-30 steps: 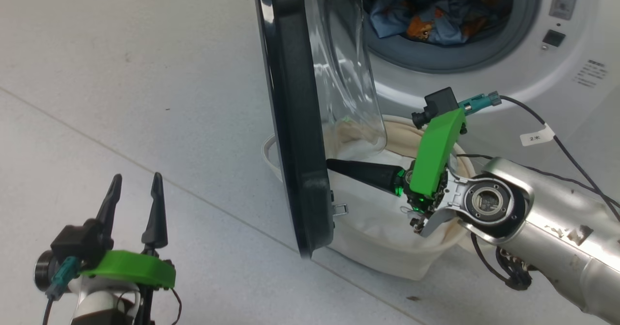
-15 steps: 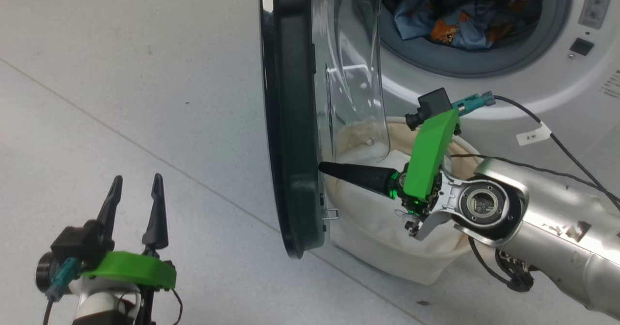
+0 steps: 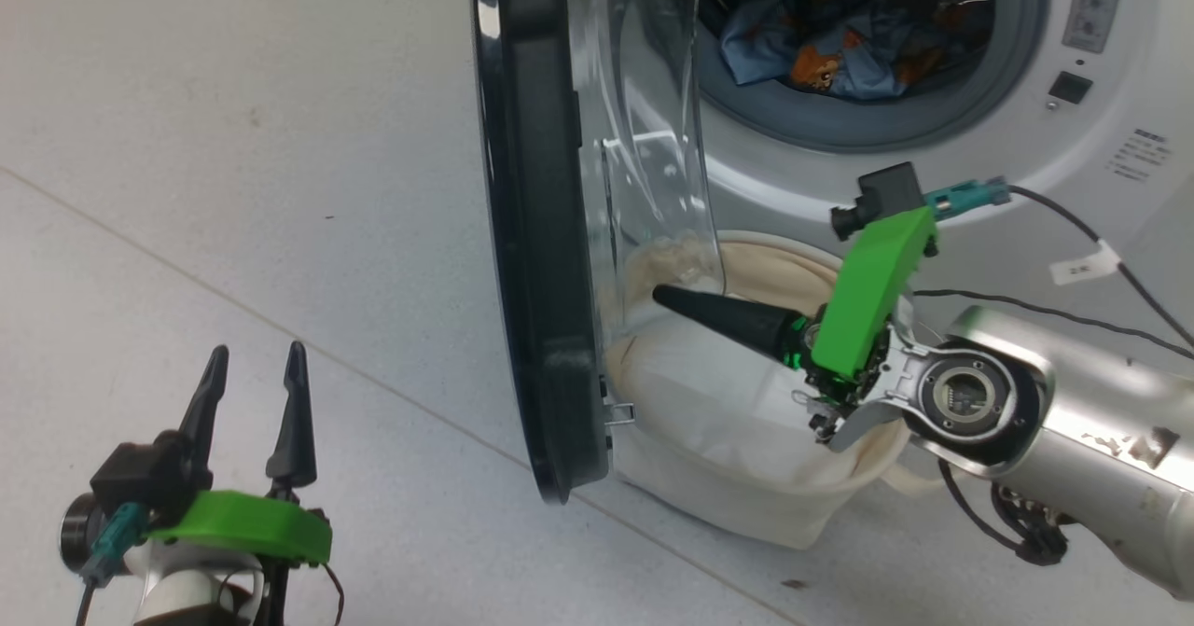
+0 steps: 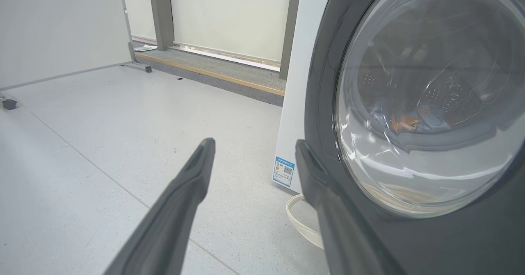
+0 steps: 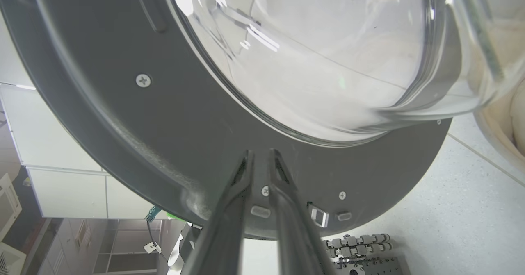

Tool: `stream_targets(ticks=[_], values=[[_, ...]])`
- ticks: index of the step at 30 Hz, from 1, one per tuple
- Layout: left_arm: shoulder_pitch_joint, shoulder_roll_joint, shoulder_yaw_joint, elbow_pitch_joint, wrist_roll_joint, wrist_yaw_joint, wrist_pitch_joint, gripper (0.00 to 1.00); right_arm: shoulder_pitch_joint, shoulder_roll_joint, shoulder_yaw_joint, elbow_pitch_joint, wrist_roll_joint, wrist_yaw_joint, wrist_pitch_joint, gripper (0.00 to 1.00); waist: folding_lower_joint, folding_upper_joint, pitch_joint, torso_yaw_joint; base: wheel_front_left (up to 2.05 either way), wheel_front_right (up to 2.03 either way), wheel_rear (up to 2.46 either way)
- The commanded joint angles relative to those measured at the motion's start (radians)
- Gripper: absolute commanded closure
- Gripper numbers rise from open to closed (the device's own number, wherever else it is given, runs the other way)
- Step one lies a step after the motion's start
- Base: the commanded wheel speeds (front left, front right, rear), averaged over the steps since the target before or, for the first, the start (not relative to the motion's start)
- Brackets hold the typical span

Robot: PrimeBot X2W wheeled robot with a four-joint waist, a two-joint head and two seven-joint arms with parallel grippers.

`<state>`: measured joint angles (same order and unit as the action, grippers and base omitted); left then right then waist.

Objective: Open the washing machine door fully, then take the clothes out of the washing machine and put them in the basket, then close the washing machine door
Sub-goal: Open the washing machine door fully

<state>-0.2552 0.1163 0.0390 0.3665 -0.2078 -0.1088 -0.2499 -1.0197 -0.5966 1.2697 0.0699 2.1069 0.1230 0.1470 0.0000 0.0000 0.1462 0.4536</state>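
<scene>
right gripper [image 3: 658, 292] backed off door [image 3: 532, 234], pressed together | left gripper [image 3: 257, 354] spread | blue label [image 4: 284, 171] unreadable

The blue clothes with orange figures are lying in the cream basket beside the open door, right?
No. The head view shows the clothes lying inside the washing machine, not in the basket. The basket does stand beside the open door.

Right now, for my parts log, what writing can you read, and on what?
No text reads clearly.
Blue label sticker on the washing machine: too small.
Grey panel strip and printed lines on its front: too small.
White cable tag: blurred.
</scene>
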Motion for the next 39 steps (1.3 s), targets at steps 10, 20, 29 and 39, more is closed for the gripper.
stream_targets(ticks=[10, 20, 29, 39], values=[[-0.014, 0.044, 0.023, -0.032, -0.016, 0.012, -0.009, 0.00, 0.003, -0.119, -0.004, -0.045, -0.176, 0.008, -0.198, 0.00, 0.0000, 0.0000, -0.019, -0.037, 0.00, 0.00, 0.00], [0.001, 0.054, 0.021, -0.036, -0.030, 0.016, -0.004, 0.00, 0.066, -0.202, -0.013, 0.076, -0.493, 0.008, -0.404, 0.00, 0.0000, 0.0000, -0.039, -0.057, 0.00, 0.00, 0.00], [0.012, 0.069, 0.013, -0.055, -0.041, 0.012, 0.006, 0.00, 0.345, -0.102, -0.450, 0.139, -0.946, 0.008, -0.408, 0.00, 0.0000, 0.0000, -0.045, -0.072, 0.00, 0.00, 0.00], [0.010, 0.072, 0.001, -0.059, -0.054, 0.010, 0.012, 0.00, 0.622, 0.041, -0.719, 0.076, -1.312, 0.008, -0.409, 0.00, 0.0000, 0.0000, -0.047, -0.075, 0.00, 0.00, 0.00]])
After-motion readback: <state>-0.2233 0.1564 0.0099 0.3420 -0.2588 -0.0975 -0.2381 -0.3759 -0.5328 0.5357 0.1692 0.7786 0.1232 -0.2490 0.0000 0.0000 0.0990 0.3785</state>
